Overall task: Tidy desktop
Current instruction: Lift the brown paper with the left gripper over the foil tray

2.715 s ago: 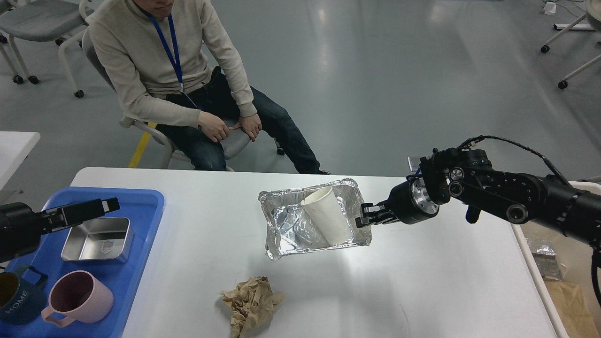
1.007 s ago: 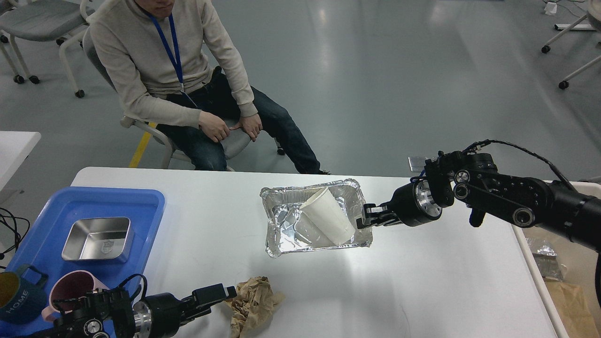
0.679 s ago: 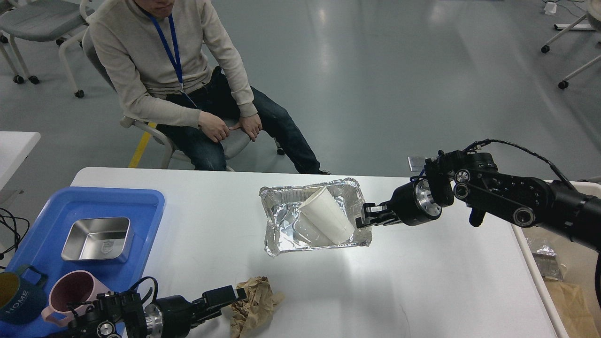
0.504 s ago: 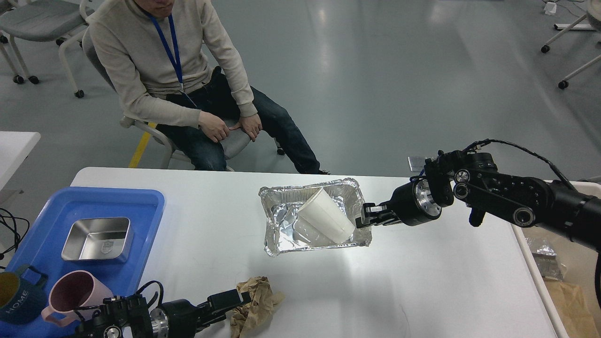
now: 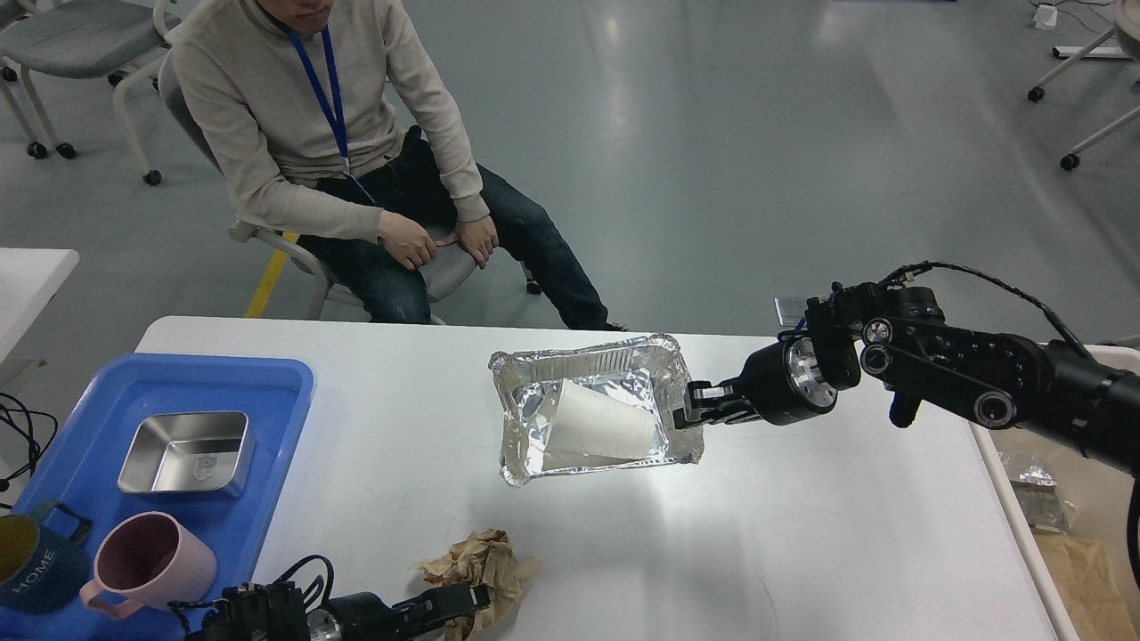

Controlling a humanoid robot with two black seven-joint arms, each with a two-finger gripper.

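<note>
**Right gripper holds the foil tray by its rim; left gripper sits at the crumpled paper**

The desktop (image 5: 802, 552), a large white tabletop with rounded corners, fills the lower half of the head view. Near its middle is a foil tray (image 5: 525, 441), and a white paper cup (image 5: 597, 432) lies on its side inside it. The right gripper (image 5: 690, 416) comes in from the right, and its fingers are closed on the tray's right rim. The tray looks tilted, with a shadow under its near edge, and it is held up clear of the surface.

At the near edge of the desktop lies a crumpled brown paper wad (image 5: 481, 570). The left gripper (image 5: 459, 601) reaches in low from the bottom left and its tip touches the wad's near side; it is dark and low in the frame, so I cannot tell how far apart its fingers are or whether they have the paper.

On the left end of the desktop sits a blue plastic tray (image 5: 276, 392) carrying a square metal tin (image 5: 185, 452), a pink mug (image 5: 151, 565) and a dark blue mug (image 5: 36, 570) marked HOME. A beige bin (image 5: 1006, 490) stands just beside the right edge. A person (image 5: 294, 133) sits at the far side, facing the desktop.
</note>
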